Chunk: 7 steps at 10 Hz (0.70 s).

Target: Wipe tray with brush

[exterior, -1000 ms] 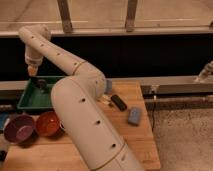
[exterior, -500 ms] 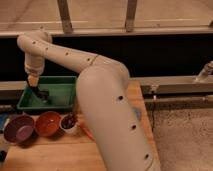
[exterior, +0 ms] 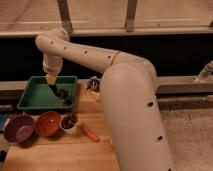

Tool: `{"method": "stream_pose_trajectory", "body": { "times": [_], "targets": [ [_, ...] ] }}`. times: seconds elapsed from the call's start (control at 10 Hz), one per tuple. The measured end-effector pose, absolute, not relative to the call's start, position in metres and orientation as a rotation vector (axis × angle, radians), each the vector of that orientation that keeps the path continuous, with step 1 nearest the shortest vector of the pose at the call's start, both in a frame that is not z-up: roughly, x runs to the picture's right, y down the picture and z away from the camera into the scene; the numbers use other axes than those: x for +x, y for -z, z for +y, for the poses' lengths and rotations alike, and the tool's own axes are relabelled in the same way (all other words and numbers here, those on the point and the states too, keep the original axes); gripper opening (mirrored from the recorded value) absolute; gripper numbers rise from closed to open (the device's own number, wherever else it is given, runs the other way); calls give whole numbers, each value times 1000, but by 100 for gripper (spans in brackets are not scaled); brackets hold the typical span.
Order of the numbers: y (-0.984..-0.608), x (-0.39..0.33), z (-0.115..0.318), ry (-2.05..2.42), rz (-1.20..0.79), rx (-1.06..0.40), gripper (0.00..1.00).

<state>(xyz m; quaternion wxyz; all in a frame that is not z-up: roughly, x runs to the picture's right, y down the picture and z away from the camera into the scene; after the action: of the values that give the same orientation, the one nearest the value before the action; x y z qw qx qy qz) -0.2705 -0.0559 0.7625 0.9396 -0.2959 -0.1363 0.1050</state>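
Note:
The green tray (exterior: 35, 96) sits at the back left of the wooden table (exterior: 55, 155). My gripper (exterior: 51, 80) hangs from the white arm over the tray's middle. It is shut on the brush (exterior: 54, 86). The dark handle points up into the gripper, and the dark head reaches down to the tray floor near the middle. A dark patch lies on the tray floor by the brush head.
A purple bowl (exterior: 19, 128), an orange bowl (exterior: 47, 123) and a small white cup (exterior: 69, 123) with dark contents stand in front of the tray. An orange-handled tool (exterior: 90, 133) lies beside the cup. My arm's thick link (exterior: 132, 115) covers the table's right side.
The gripper with the brush has moved right across the tray, from its left part to its middle. The arm's big link has swung right, uncovering the cup and tool.

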Motion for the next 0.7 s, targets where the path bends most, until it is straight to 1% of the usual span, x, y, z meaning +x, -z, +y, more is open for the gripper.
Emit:
{"method": "stream_pose_trajectory", "body": {
  "times": [0.2,0.4,0.5,0.7],
  "targets": [
    [-792,-265,-85,-242,-254,-590,0],
    [-806,-283,-102,-226,-272,-589,0],
    [-812,-302,-108,-194,-294,-594,0],
    [-809,-332,-108,-127,-336,-604,0]
  ]
}}
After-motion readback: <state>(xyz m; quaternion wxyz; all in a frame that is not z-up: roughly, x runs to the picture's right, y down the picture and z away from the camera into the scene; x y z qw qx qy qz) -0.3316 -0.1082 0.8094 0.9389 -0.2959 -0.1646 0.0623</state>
